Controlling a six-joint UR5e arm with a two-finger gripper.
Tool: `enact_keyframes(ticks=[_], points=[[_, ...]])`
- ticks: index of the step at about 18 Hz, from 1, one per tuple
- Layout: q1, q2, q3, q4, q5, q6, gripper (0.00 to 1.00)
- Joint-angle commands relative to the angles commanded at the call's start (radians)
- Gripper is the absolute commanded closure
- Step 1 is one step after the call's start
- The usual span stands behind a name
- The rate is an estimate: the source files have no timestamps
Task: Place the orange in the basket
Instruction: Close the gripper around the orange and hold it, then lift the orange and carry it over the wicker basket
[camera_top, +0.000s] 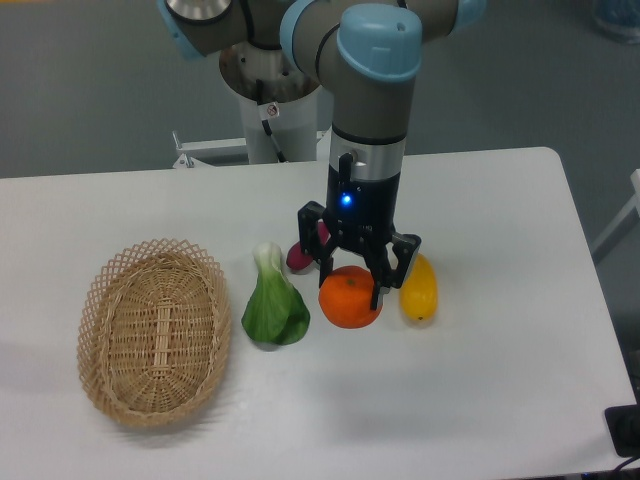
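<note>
The end effector (352, 283) hangs tilted from the arm (372, 120) over the middle of the white counter (480, 380), a small blue light glowing on its black body; its two dark fingers (379, 290) are spread and sit on either side of the orange (349, 297), one at the upper left of the fruit and one at its right flank, close against the skin, though whether they truly press it I cannot tell; the orange rests on the counter, round and bright, with its lower half in plain sight beneath the fingers; just to its right lies a yellow elongated fruit (419, 289), standing roughly lengthwise away from the camera and near the right finger; just behind the orange to the left, partly hidden by the end effector, shows a dark reddish-purple item (299, 257) whose kind cannot be made out; to the left of the orange lies a green leafy vegetable (275, 308) with a pale stalk pointing away from the camera, its leaves near the orange but apart from it; further left, well apart from the orange, sits the basket (100, 300), an oval of light tan wicker with an open lattice rim, nothing showing inside it but its own woven floor.
</note>
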Motion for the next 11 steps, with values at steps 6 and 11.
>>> enact_keyframes(ticks=[6, 11], points=[[-0.067, -0.011, -0.011, 0.003, 0.044, -0.124, 0.44], [-0.182, -0.029, -0.018, 0.009, 0.120, -0.267, 0.44]])
